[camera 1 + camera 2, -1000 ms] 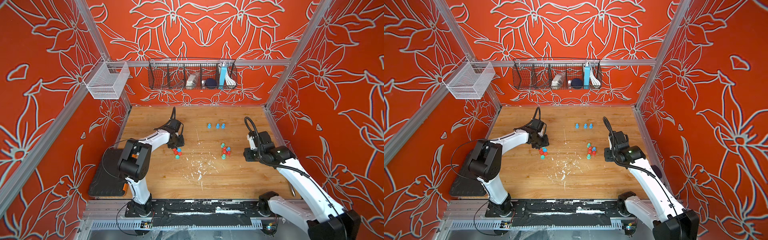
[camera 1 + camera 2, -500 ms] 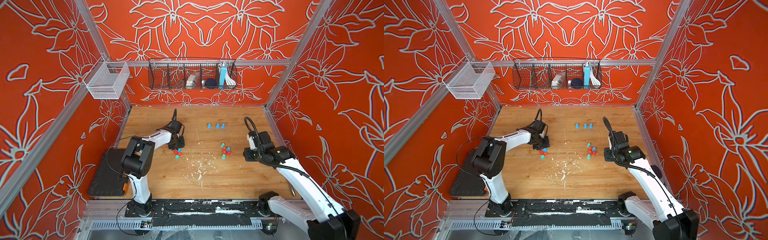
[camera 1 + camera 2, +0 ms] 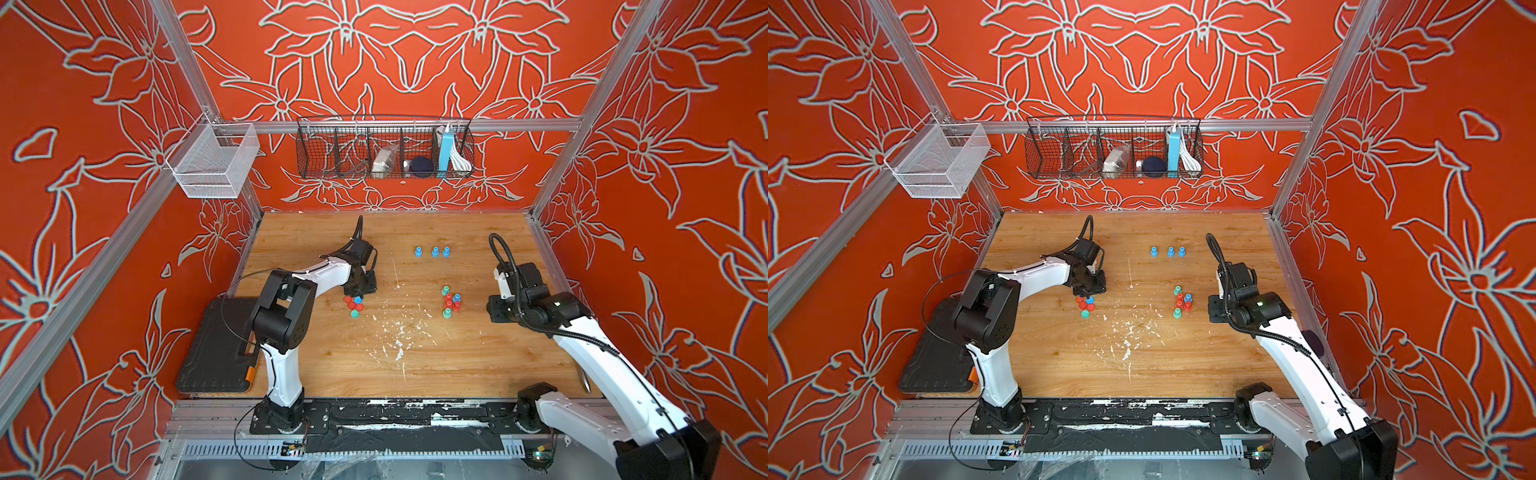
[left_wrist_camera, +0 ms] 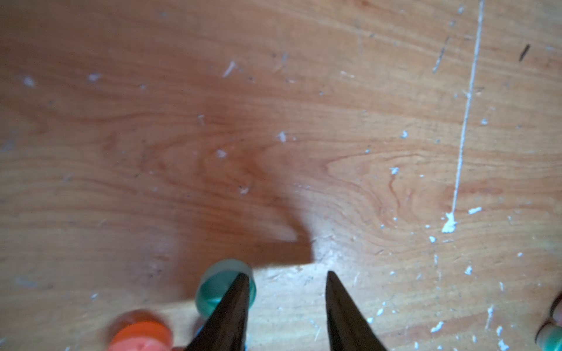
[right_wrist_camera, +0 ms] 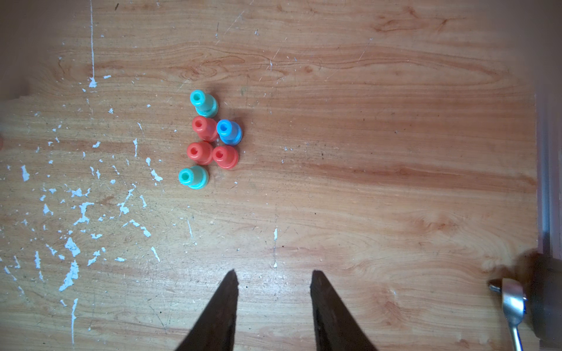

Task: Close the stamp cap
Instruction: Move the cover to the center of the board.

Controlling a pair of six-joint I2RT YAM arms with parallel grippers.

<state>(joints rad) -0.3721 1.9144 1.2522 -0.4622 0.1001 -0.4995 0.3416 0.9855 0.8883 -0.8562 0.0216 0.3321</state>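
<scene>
Cap (image 4: 213, 288), teal, just outside the left pincer (image 4: 286, 273), its jaws slightly parted, empty.

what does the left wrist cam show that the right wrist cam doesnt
Left wrist only: a teal cap partly behind one tip of the left pincer, and a red cap. Right wrist only: six upright stamps, three red, two teal, one blue. Both: flecked wooden table; the right pincer is open and empty like the left.

Bright, even light; left wrist view blurred and partly shadowed
</scene>
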